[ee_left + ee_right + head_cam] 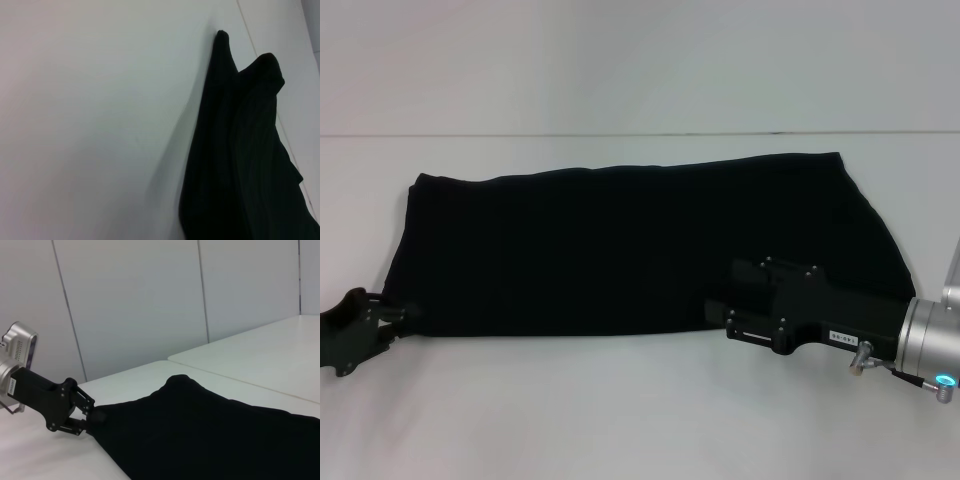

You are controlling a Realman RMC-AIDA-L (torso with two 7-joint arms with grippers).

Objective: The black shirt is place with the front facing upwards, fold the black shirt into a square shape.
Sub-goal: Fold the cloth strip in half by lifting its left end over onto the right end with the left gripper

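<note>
Across the middle of the head view, the black shirt (640, 245) is laid out on the white table (640, 410) as a wide, low band of matte cloth, folded so that no lettering is shown. Its long axis is run from the left of the frame to the right, and a slight flare is seen toward the right end, where the upper corner is raised highest in the frame. The fabric is soft and plain, with faint lengthwise creases; the far edge is gently wavy and the near edge almost straight.

At the lower left of the head view, the left gripper (402, 313) is set against the shirt's near left corner. Its black fingers (85, 416) are shown in the right wrist view closing around a small bunched tip of cloth, but that corner is not yet pinched. In the left wrist view the shirt (245, 160) is seen as a dark ribbed fold rising to two rounded peaks against the pale tabletop.

At the lower right of the head view, the right gripper (718, 310) is laid over the shirt's near edge, its boxy black body merging with the dark cloth behind a silver wrist. Its jaws are spread.

The table is smooth and matte, and a thin seam is drawn across it beyond the shirt.
</note>
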